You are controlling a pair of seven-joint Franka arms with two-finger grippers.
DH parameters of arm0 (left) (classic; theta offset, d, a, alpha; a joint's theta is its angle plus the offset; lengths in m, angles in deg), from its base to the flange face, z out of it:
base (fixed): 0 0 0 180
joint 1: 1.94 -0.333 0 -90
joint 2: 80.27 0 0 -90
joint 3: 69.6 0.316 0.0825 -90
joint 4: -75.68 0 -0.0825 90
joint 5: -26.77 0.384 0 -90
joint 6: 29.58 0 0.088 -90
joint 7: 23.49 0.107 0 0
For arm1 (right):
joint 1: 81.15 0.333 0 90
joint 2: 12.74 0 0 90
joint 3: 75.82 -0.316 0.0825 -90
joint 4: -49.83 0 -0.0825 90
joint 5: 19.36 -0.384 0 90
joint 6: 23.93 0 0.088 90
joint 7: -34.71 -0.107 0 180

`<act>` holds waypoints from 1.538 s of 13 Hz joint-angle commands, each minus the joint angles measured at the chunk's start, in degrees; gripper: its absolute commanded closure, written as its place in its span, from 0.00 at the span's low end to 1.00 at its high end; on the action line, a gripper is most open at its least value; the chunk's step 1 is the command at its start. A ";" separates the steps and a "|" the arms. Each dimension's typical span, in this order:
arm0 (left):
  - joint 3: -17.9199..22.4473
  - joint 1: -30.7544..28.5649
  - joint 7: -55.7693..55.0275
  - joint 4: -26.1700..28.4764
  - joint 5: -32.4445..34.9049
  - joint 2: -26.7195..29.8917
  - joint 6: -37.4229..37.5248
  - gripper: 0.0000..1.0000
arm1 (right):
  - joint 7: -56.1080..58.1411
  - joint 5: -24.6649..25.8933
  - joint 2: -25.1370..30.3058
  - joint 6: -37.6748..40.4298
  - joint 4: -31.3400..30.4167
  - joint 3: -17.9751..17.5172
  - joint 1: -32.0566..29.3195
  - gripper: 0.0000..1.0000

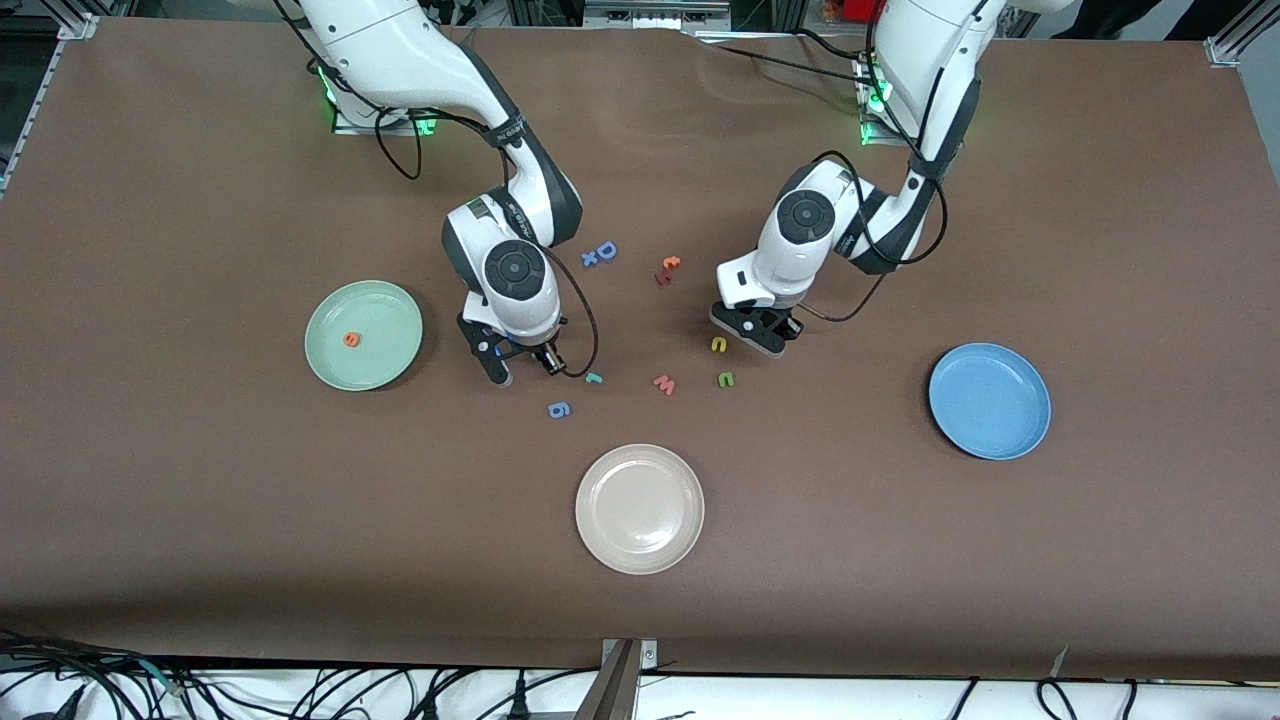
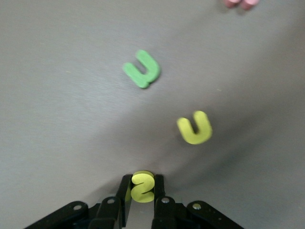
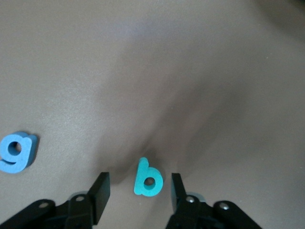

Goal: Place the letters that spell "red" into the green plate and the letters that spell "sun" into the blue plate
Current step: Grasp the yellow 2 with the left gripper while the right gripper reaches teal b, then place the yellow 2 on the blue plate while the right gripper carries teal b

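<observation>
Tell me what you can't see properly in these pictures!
- Front view: the left gripper and its arm cover the yellow "s"; only the left wrist view shows it pinched.
- Front view: the right gripper hides the teal "b" between its fingers.
- Left wrist view: the red letter is cut off by the edge.
- Front view: the orange letter in the green plate is too small to read.

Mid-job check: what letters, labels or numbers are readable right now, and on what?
"s": yellow s, gripped by left gripper.
"b": teal b, between right gripper's open fingers.
"e": orange e, in green plate.
"r": teal r.
"u": yellow u.
"n": green n.
"w": red w.
"g": blue g.
"D", "x": blue D, blue x.
Unreadable: two orange-red letters.
No printed labels.
</observation>
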 commanded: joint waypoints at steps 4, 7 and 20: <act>2.52 -11.42 10.70 -0.73 1.76 10.36 10.52 0.95 | -0.04 -1.12 -1.91 0.15 1.45 -0.13 -0.46 0.48; 2.25 -19.68 14.32 -0.64 1.32 15.12 16.34 0.95 | 0.05 -1.13 -1.91 0.24 1.45 -0.30 -0.28 0.68; 2.34 -37.99 12.58 -5.99 -3.60 2.93 15.75 0.94 | 32.97 -0.51 4.94 19.49 2.44 11.19 -0.72 0.86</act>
